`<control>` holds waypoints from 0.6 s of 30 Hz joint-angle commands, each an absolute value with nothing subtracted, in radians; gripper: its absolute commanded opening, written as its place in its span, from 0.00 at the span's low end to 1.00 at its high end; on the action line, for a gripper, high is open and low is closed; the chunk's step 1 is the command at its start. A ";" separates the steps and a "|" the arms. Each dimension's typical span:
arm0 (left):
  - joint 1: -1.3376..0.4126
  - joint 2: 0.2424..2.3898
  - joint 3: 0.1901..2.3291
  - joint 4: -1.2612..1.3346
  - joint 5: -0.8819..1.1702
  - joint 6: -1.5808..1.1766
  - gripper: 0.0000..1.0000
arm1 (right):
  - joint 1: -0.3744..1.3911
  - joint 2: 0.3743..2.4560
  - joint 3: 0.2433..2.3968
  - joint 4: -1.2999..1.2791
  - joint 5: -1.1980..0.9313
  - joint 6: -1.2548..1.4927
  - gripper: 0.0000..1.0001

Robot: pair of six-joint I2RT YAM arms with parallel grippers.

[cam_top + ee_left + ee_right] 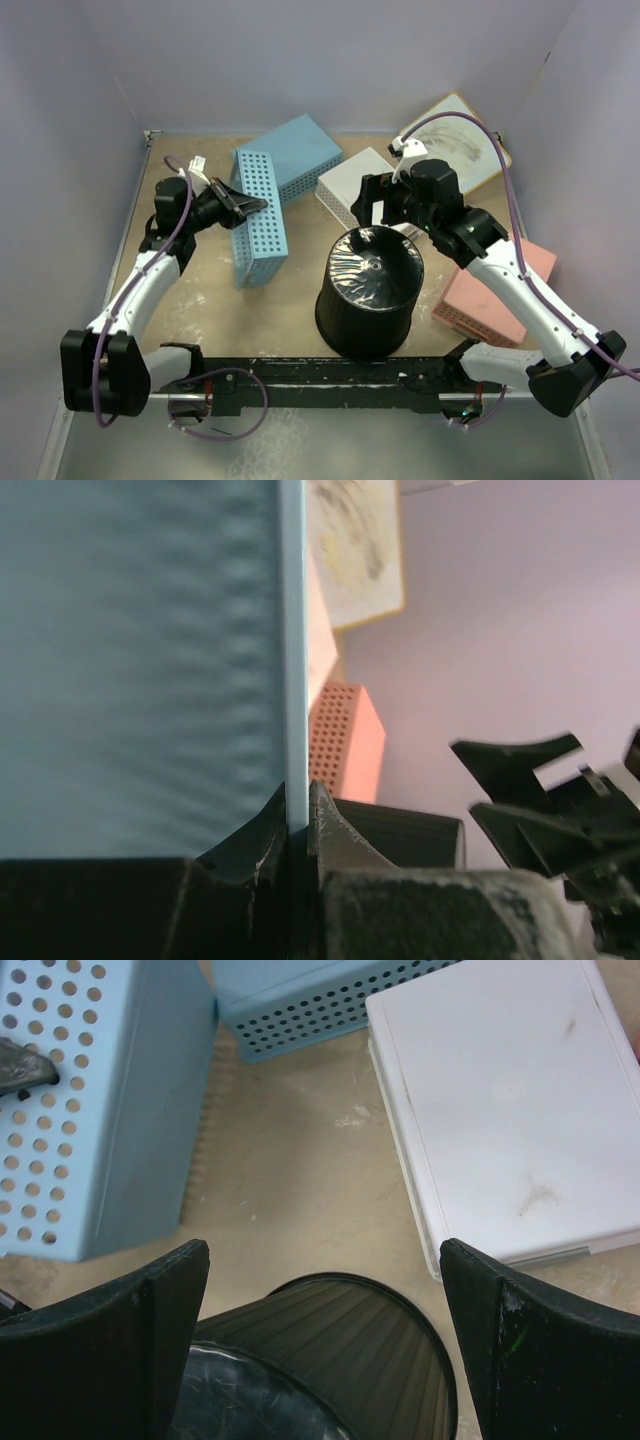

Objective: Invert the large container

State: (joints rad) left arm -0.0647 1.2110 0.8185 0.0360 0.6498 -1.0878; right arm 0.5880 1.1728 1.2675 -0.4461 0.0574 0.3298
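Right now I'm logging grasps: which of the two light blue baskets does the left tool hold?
The nearer blue basket, its thin wall pinched by the left tool; the farther blue basket lies behind, ungripped.

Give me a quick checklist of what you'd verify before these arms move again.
1. Large container base up: ok, glossy base faces upward.
2. Right tool open, holding nothing: ok, fingers spread above the container.
3. Left tool free: not ok, shut on the blue basket wall.
4. White basket apart from container: ok, bare table between.
5. Container's mouth flat on table: cannot tell.
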 commanded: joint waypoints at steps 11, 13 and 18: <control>-0.164 1.197 0.410 1.331 0.686 -1.877 0.00 | 0.587 1.185 1.278 -0.380 0.010 0.342 0.99; -0.164 1.243 0.387 1.477 0.686 -1.952 0.00 | 0.588 1.178 1.276 -0.387 0.017 0.343 0.99; -0.164 1.231 0.347 1.468 0.711 -1.947 0.00 | 0.588 1.164 1.270 -0.397 0.026 0.348 0.99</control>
